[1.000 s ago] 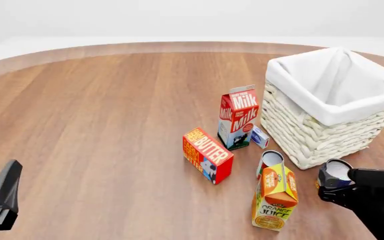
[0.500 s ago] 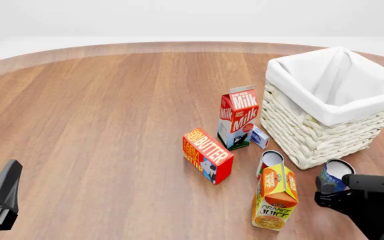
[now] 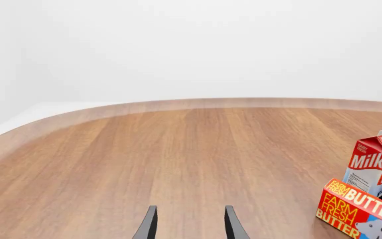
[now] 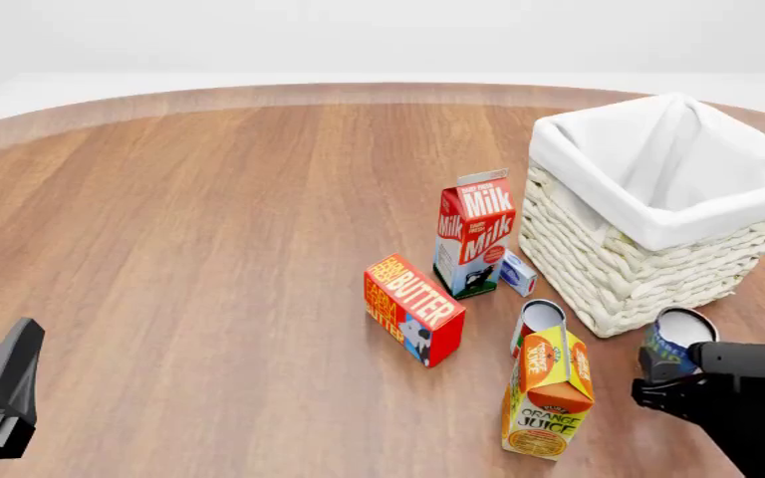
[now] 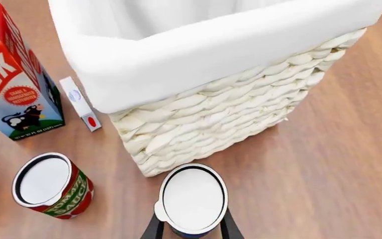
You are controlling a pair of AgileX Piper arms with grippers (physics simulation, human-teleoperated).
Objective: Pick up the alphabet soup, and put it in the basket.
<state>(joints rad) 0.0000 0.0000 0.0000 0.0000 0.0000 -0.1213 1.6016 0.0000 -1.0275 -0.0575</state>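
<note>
Left wrist view: left gripper [image 3: 189, 225] released, fingers apart over bare table [image 3: 177, 149], far from the soup.

Front view: soup [image 4: 676, 341] stands upright beside the basket [image 4: 648, 249], at the right gripper [image 4: 681, 383].

Right wrist view: right gripper [image 5: 191, 230] grasps the soup [image 5: 192, 199], axis vertical; basket [image 5: 198, 119] lies just beyond.

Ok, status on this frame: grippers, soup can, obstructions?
Right gripper jaws around alphabet soup. Left gripper open, idle. Basket just beyond; nothing between.
</note>
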